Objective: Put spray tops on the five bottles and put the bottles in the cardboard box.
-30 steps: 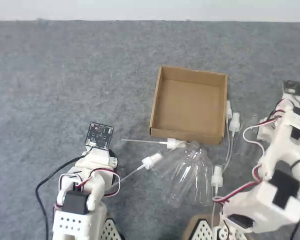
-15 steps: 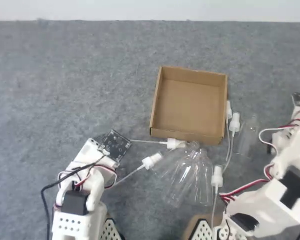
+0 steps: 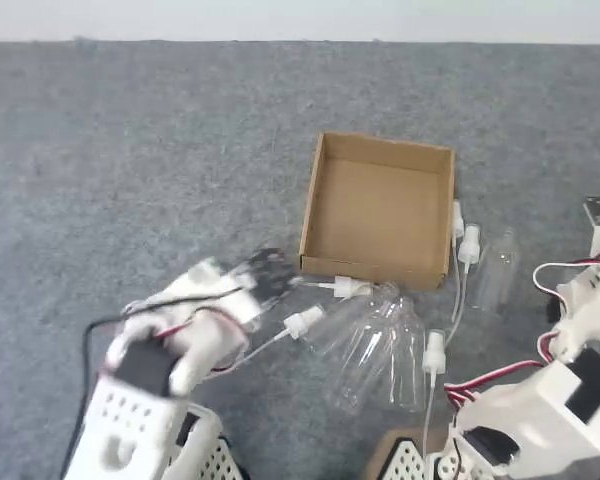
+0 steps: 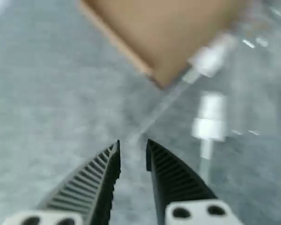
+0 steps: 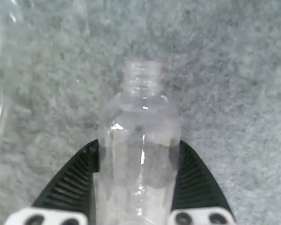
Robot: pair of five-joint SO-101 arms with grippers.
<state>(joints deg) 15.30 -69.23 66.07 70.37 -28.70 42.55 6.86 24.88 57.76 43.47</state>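
Swing of left gripper (image 4: 132,143) toward centre-frame spray tops (image 3: 348,288), fingers (image 4: 166,173) slightly parted, empty. Right gripper (image 5: 138,146) withdrawn rightward, fingers (image 5: 189,173) nearly closed on uncapped bottle (image 5: 140,122). Capping next.

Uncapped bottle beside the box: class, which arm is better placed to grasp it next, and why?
Probably right. The uncapped bottle shows between the right fingers, nearly closed; the left fingers hang over carpet by the spray tops.

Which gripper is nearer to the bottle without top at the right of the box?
Right. The right gripper straddles the uncapped bottle; the left gripper is by the cardboard box, near its other front corner.
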